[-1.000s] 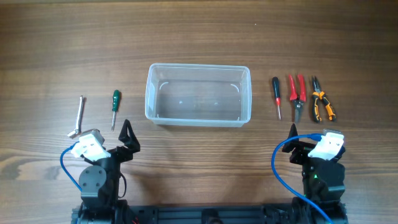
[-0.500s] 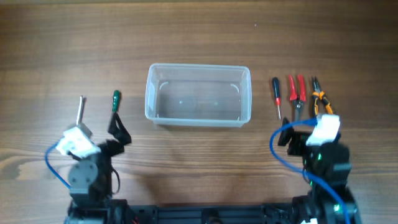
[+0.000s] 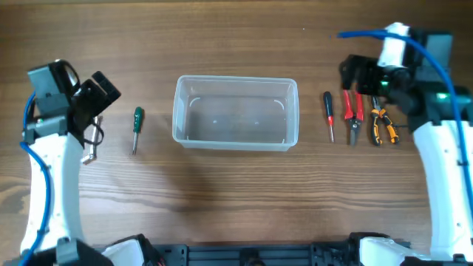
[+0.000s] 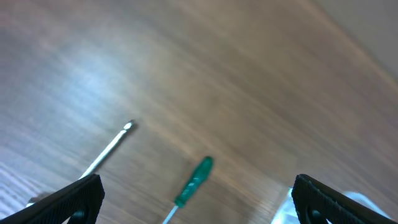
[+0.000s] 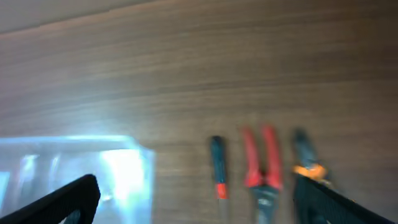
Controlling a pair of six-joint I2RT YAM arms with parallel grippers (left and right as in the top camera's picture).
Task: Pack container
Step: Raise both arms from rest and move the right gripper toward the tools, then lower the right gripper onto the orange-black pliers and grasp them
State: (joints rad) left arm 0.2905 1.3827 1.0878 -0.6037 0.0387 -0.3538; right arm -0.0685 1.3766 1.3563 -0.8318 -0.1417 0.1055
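Note:
The clear plastic container (image 3: 176, 111) stands empty mid-table; its corner shows in the right wrist view (image 5: 74, 168). A green-handled screwdriver (image 3: 136, 124) (image 4: 194, 182) and a metal key (image 3: 90, 151) (image 4: 112, 148) lie to its left. A black-and-red screwdriver (image 3: 329, 114) (image 5: 217, 168), red snips (image 3: 352, 111) (image 5: 261, 163) and orange pliers (image 3: 383, 124) (image 5: 305, 163) lie to its right. My left gripper (image 3: 100, 92) (image 4: 199, 205) is open and empty, high above the left tools. My right gripper (image 3: 358, 74) (image 5: 199, 205) is open and empty, high above the right tools.
The table is bare wood (image 3: 236, 192). The metal key is partly hidden under my left arm in the overhead view. Both wrist views are blurred.
Both arms have lifted from the near table edge and swung forward. The left gripper now hangs over the left tools, the right over the right tools. No tool has moved.

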